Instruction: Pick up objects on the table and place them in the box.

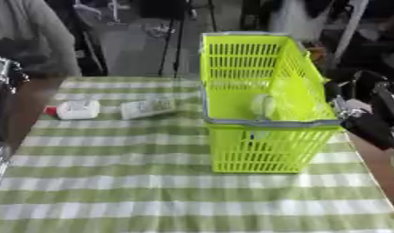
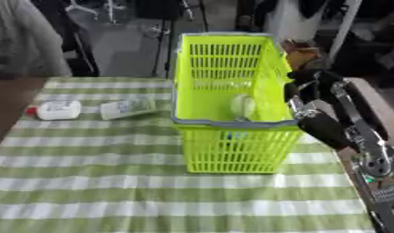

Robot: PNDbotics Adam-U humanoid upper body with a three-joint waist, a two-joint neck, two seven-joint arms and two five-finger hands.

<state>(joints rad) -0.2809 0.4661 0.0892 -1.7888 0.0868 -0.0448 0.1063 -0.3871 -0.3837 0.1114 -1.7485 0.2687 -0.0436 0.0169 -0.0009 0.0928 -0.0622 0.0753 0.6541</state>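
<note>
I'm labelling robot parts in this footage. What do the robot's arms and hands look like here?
The right arm is mostly silver, with a thick rounded black forearm segment, slim silver links and a round silver joint lower down. The right hand is dark, its fingers indistinct. The left arm shows only as silver and black joint pieces at the edge.

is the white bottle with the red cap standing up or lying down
Lying down: the white bottle rests on its side on the checked tablecloth, red cap pointing left, outside the basket.

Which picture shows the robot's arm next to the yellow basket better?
The right eye view: the right hand and its arm show whole beside the basket. The left eye view catches only a dark part of that arm at the picture's right edge.
</note>
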